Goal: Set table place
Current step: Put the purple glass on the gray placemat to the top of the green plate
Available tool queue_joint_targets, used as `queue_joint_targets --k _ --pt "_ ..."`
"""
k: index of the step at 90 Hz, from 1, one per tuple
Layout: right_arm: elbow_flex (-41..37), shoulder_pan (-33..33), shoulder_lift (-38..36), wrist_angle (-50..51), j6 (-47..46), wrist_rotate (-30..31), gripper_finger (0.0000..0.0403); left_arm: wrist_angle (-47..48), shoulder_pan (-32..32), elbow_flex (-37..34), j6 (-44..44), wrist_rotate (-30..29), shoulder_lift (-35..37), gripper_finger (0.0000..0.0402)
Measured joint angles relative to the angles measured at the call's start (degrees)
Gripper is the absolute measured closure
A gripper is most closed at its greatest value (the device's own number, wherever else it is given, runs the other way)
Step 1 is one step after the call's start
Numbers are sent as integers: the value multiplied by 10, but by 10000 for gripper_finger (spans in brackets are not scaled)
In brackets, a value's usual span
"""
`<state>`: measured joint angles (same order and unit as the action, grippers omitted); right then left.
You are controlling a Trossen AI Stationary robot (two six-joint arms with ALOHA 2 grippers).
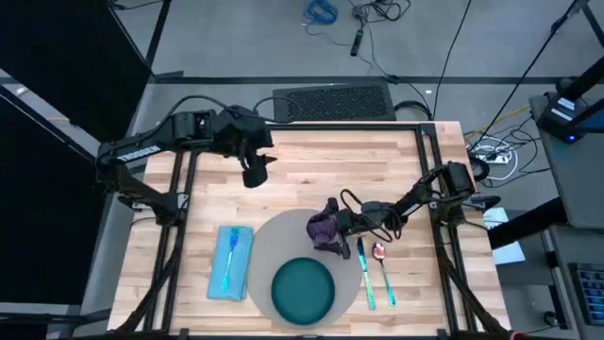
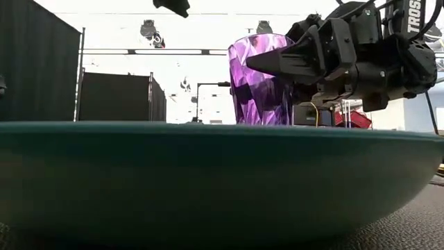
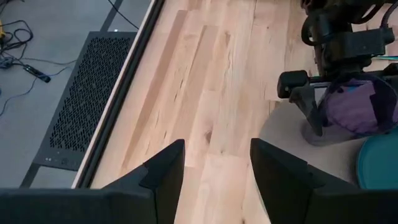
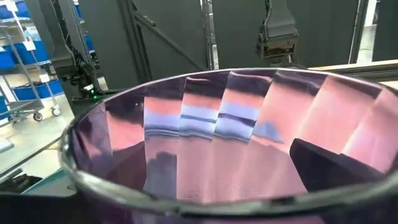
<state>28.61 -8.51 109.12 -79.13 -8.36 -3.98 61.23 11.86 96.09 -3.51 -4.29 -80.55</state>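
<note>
The right claw (image 1: pixel 332 227) is clamped around a faceted, translucent purple cup (image 1: pixel 322 229), 1 finger on each side, upright on the round grey-beige mat (image 1: pixel 274 231). Just beside it sits a smooth teal bowl (image 1: pixel 303 289). The left claw (image 1: pixel 255 173) hangs parted over the plank worktop (image 1: pixel 311 170), well apart.

My right arm reached in from the right edge of the table (image 1: pixel 311 161), bent low, its wrist stretched toward the table's middle. My right gripper (image 1: pixel 327 229) was closed on the purple cup (image 1: pixel 322 227), one finger (image 4: pixel 329 165) on each side. My left arm hung above the table's far side, left gripper (image 3: pixel 217 165) parted, holding nothing.
</note>
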Motion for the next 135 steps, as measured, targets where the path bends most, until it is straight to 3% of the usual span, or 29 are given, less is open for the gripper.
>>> queue_joint_targets --k 21,44,88,135 --pt "-54 0 -39 1 -13 57 7 9 0 0 0 0 0 233" --pt "-84 0 -98 15 -14 58 7 7 0 0 1 0 0 233" --pt "-83 -2 -101 87 -15 86 7 8 0 0 2 0 0 233" --pt "-83 -13 -101 86 -59 75 7 8 0 0 2 0 0 233"
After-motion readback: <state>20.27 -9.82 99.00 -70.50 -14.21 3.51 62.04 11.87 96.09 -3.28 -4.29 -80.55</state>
